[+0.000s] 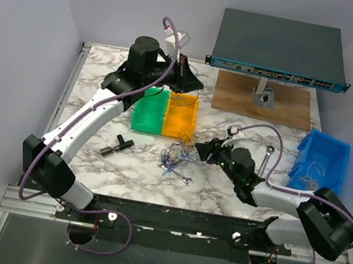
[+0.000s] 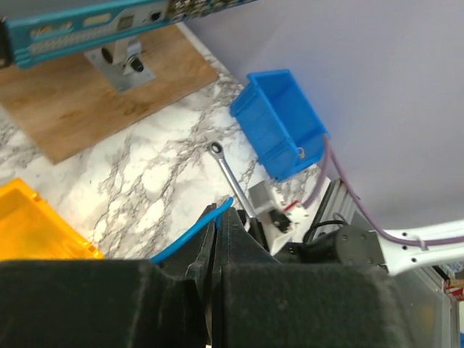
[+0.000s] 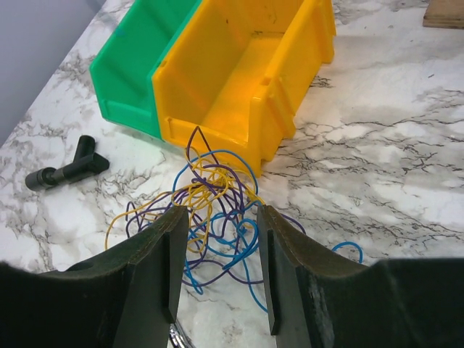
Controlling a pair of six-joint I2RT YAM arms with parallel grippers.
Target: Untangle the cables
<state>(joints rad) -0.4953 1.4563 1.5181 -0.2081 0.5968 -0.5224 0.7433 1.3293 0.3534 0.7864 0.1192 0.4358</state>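
1. The cables (image 3: 210,210) are a loose knot of hair-thin wires, blue, purple and yellow, looped over one another.
2. The knot lies flat on the marble table (image 3: 377,167), just in front of the yellow bin (image 3: 246,87).
3. One blue strand (image 2: 190,233) sits apart from the knot, pinched in the closed left gripper (image 2: 217,217).

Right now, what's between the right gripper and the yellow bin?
The cables: a tangle of blue, yellow and purple wires, reaching from the open right gripper up to the yellow bin. The right wrist view shows it best.
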